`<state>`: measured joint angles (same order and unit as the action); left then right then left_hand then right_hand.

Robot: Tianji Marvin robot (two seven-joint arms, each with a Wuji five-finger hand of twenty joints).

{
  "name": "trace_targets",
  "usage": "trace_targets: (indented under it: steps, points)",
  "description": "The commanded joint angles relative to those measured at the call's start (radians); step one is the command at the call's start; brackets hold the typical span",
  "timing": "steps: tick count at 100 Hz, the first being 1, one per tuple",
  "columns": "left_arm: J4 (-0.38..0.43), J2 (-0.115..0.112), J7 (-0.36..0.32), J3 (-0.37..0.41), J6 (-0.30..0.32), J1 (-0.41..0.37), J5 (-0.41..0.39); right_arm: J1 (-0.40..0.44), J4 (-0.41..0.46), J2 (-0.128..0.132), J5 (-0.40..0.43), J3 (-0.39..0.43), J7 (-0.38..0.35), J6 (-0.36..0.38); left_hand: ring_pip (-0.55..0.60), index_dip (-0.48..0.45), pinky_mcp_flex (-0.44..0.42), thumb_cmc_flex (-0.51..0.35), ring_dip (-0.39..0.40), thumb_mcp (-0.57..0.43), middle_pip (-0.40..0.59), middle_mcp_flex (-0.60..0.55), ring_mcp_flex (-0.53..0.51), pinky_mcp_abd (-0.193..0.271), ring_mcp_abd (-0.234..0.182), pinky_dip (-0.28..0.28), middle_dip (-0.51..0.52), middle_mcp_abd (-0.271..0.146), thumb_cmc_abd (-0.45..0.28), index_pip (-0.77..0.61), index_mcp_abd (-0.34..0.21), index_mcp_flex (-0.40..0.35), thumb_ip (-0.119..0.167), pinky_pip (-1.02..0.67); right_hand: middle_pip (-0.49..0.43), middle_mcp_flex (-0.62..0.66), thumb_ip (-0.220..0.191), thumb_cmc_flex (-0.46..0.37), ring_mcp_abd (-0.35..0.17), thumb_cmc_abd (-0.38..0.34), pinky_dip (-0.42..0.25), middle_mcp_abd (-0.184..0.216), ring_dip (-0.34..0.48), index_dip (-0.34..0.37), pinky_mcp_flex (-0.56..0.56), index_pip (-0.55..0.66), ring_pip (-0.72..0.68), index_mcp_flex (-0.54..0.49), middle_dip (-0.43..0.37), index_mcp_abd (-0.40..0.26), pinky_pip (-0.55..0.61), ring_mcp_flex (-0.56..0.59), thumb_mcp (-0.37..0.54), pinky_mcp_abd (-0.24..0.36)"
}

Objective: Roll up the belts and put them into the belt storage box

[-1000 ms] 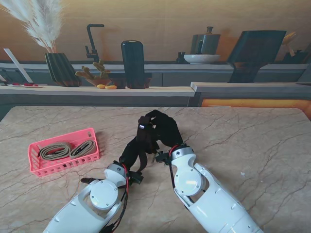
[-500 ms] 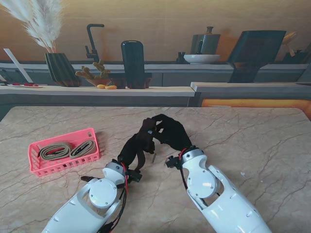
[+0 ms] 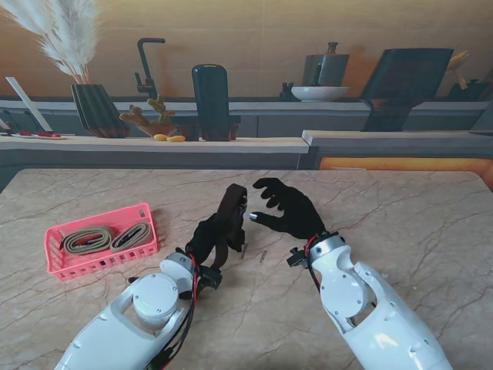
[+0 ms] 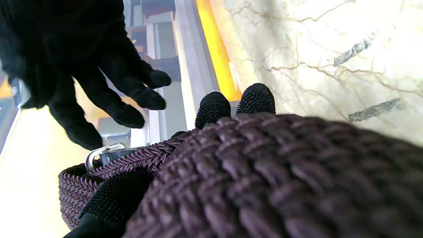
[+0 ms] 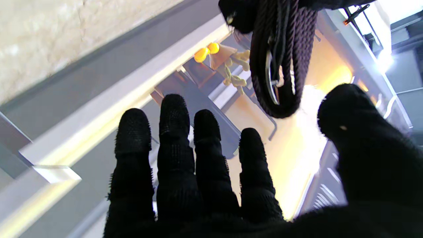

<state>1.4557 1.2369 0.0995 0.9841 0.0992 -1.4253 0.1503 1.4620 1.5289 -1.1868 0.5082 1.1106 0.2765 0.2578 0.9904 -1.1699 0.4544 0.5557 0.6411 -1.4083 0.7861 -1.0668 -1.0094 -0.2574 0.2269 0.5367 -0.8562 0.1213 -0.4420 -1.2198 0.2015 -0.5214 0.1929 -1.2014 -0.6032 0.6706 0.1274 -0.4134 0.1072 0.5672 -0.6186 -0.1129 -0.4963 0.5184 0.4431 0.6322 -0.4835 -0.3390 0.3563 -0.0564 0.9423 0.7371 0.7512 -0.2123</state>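
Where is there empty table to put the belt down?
Bare marble lies right of the right hand, and between the pink box and the far edge. It is crowded around the left hand holding the belt.

Right hand (image 5: 231, 185) is spreading empty, fingers (image 5: 175, 132) straight, thumb apart; the coiled dark braided belt (image 5: 281, 66) is hanging just beyond the fingertips, not touching.

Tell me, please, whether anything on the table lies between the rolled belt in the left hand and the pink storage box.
Nothing visible does. The dark belt, held by the left hand, has bare marble between it and the pink box to its left.
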Motion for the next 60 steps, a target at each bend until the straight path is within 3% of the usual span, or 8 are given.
trace_targets:
  steps: [1, 13, 23, 27, 47, 57, 60]
  points:
    - [0.022, 0.004, -0.008, 0.010, -0.006, -0.016, 0.014, -0.002, -0.008, 0.011, 0.020, 0.010, 0.018, 0.028, 0.037, 0.003, 0.019, -0.019, -0.015, -0.073, 0.061, -0.056, -0.045, -0.001, 0.003, 0.028, 0.018, -0.021, -0.256, -0.161, 0.019, -0.035, -0.009, -0.055, 0.029, -0.052, -0.030, -0.026, -0.039, 0.030, 0.035, 0.039, 0.035, 0.010, -0.030, 0.030, 0.043, 0.048, -0.025, -0.058, -0.042, -0.059, 0.073, 0.017]
    - [0.059, 0.003, -0.033, 0.034, -0.074, -0.034, 0.079, -0.020, -0.044, 0.025, 0.150, 0.021, 0.069, 0.102, 0.047, 0.019, 0.023, -0.023, -0.025, -0.075, 0.075, -0.062, -0.053, -0.006, 0.011, 0.029, 0.033, -0.012, -0.256, -0.164, 0.035, -0.040, -0.011, -0.065, 0.047, -0.131, -0.011, -0.080, -0.067, 0.103, 0.080, 0.063, 0.109, 0.002, -0.076, 0.120, 0.101, 0.090, -0.045, -0.171, -0.102, -0.150, 0.236, 0.045]
    - [0.096, -0.001, -0.072, 0.059, -0.144, -0.053, 0.152, -0.043, -0.076, 0.036, 0.229, 0.019, 0.098, 0.145, 0.053, 0.030, 0.015, -0.032, -0.031, -0.077, 0.080, -0.063, -0.051, -0.017, 0.024, 0.032, 0.039, 0.003, -0.256, -0.169, 0.050, -0.043, -0.011, -0.069, 0.081, -0.235, -0.003, -0.115, -0.063, 0.139, 0.103, 0.063, 0.156, -0.016, -0.133, 0.168, 0.130, 0.198, -0.060, -0.335, -0.138, -0.242, 0.286, 0.054]
    - [0.109, -0.003, -0.086, 0.068, -0.170, -0.059, 0.179, -0.054, -0.090, 0.040, 0.262, 0.015, 0.113, 0.161, 0.055, 0.035, 0.012, -0.037, -0.033, -0.078, 0.081, -0.063, -0.051, -0.024, 0.033, 0.033, 0.040, 0.009, -0.256, -0.170, 0.058, -0.044, -0.012, -0.070, 0.088, -0.273, -0.001, -0.121, -0.062, 0.151, 0.108, 0.058, 0.164, -0.026, -0.156, 0.172, 0.136, 0.234, -0.063, -0.368, -0.150, -0.274, 0.291, 0.054]
    - [0.133, -0.016, -0.182, 0.094, -0.257, -0.066, 0.269, -0.126, -0.166, 0.062, 0.429, -0.036, 0.223, 0.218, 0.055, 0.043, 0.002, -0.046, -0.041, -0.075, 0.080, -0.059, -0.044, -0.035, 0.042, 0.037, 0.042, 0.020, -0.256, -0.172, 0.075, -0.044, -0.011, -0.068, 0.061, -0.444, 0.013, -0.112, -0.052, 0.178, 0.113, 0.030, 0.205, -0.209, -0.258, -0.123, 0.108, 0.250, -0.069, -0.356, -0.187, -0.426, 0.285, 0.054]
    - [0.138, -0.017, -0.197, 0.095, -0.275, -0.068, 0.284, -0.167, -0.202, 0.069, 0.480, -0.075, 0.273, 0.232, 0.057, 0.044, 0.001, -0.049, -0.043, -0.078, 0.080, -0.062, -0.046, -0.047, 0.049, 0.040, 0.042, 0.027, -0.256, -0.170, 0.084, -0.046, -0.010, -0.071, 0.043, -0.497, 0.015, -0.108, -0.048, 0.178, 0.116, 0.012, 0.215, -0.240, -0.295, -0.286, 0.093, 0.245, -0.072, -0.351, -0.187, -0.477, 0.282, 0.055]
    - [0.138, -0.018, -0.200, 0.094, -0.276, -0.067, 0.284, -0.178, -0.211, 0.071, 0.492, -0.087, 0.285, 0.235, 0.057, 0.043, 0.002, -0.050, -0.044, -0.078, 0.080, -0.062, -0.046, -0.046, 0.050, 0.041, 0.043, 0.027, -0.256, -0.169, 0.084, -0.046, -0.010, -0.071, 0.071, -0.497, 0.016, -0.109, -0.047, 0.180, 0.121, 0.007, 0.219, -0.207, -0.310, -0.345, 0.091, 0.237, -0.085, -0.352, -0.187, -0.495, 0.282, 0.056]
